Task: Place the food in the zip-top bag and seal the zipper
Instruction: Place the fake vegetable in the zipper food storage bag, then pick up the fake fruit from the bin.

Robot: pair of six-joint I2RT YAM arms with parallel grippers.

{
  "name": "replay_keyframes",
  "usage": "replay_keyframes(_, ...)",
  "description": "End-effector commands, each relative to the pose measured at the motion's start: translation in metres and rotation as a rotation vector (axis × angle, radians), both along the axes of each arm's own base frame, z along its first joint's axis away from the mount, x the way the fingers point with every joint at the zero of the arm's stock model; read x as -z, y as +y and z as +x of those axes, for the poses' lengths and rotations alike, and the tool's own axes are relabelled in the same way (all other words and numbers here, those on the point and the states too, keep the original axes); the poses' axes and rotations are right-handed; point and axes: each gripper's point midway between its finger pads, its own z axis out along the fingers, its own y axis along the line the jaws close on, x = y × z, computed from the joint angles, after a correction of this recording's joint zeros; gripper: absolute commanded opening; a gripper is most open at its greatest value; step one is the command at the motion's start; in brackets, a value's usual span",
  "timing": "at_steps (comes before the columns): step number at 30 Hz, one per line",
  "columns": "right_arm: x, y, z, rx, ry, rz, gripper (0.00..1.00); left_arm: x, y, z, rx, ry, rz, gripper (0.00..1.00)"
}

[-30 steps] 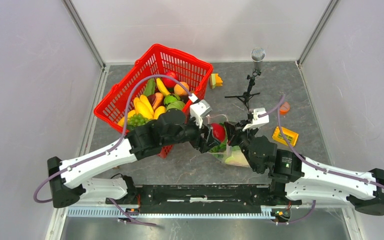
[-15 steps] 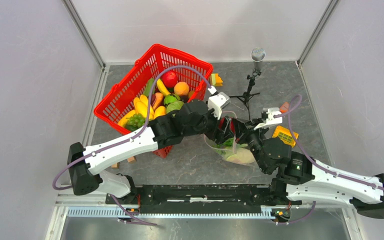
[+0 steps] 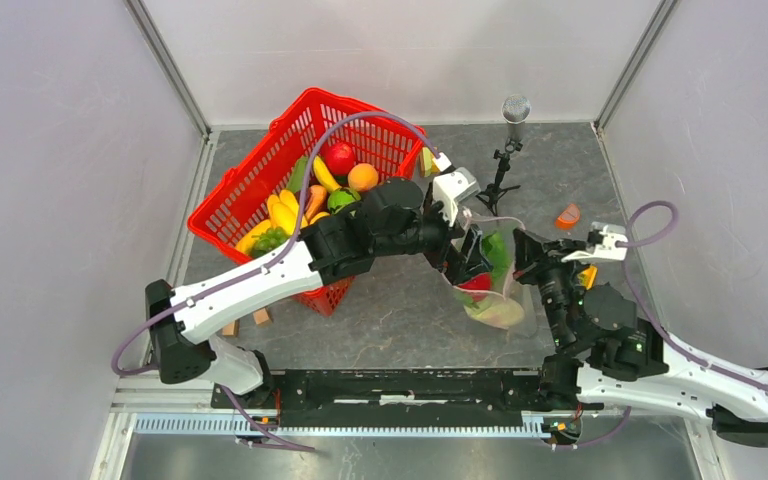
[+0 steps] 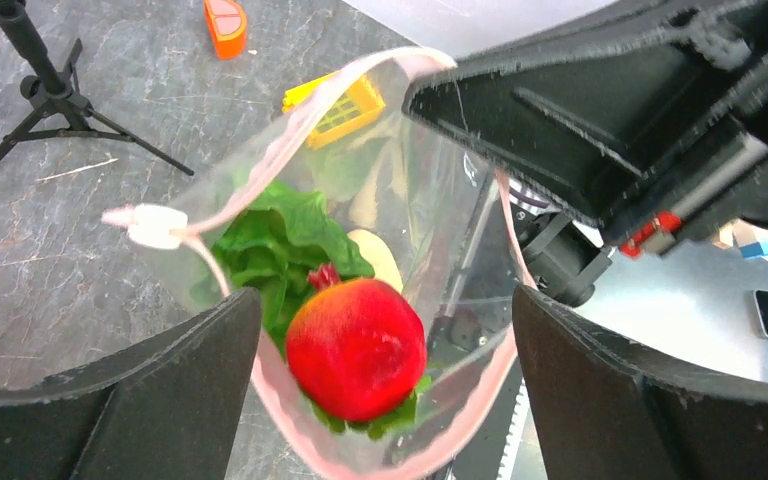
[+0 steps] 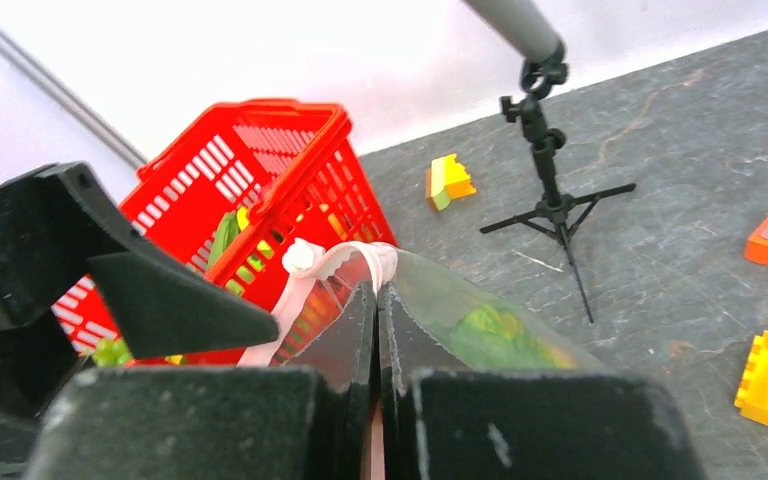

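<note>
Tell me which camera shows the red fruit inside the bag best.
Left wrist: the red fruit shows whole, atop lettuce inside the zip-top bag. Top external shows only a small red patch; right wrist does not show it.

Left arm and right arm: white shells, black joints, looping purple cables, black wedge-shaped claw fingers

Your left arm stretches forward and rightward, left gripper spread wide, pointing mostly sideways; your right arm folds upward, right gripper pinched tight together
</note>
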Motion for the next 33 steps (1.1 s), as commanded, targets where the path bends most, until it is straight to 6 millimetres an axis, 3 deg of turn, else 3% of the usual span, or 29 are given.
replay_keyframes(1,-0.006,-0.032,0.0,0.112,-0.007,0.055,0.0,-0.046,0.011,-0.013,0.059,-0.079,-0.083,1.0)
replay_keyframes(4,-0.008,-0.045,-0.002,0.147,-0.009,0.066,0.0,-0.064,0.031,-0.01,0.004,-0.134,-0.113,1.0)
replay_keyframes(7,-0.009,-0.049,-0.003,0.139,-0.015,0.075,0.0,-0.069,0.069,0.012,-0.179,-0.222,-0.082,1.0)
replay_keyframes(9,-0.007,-0.04,-0.003,0.107,-0.021,0.052,0.0,-0.062,0.096,0.032,-0.304,-0.251,-0.03,1.0)
replay_keyframes(15,0.013,0.011,0.002,-0.022,0.01,-0.076,0.0,-0.02,0.184,0.099,-0.618,-0.151,0.076,1.0)
replay_keyframes(18,0.017,0.03,0.002,-0.08,0.015,-0.096,0.0,0.0,0.228,0.122,-0.778,-0.083,0.119,1.0)
replay_keyframes(22,0.02,0.043,0.001,-0.126,0.018,-0.108,0.0,0.03,0.273,0.137,-0.897,0.006,0.224,1.0)
replay_keyframes(28,0.019,0.043,0.0,-0.133,0.012,-0.124,0.01,0.08,0.313,0.134,-0.849,0.194,0.471,1.0)
replay_keyframes(33,0.014,0.043,0.0,-0.141,0.008,-0.14,0.01,0.104,0.324,0.138,-0.838,0.264,0.571,1.0)
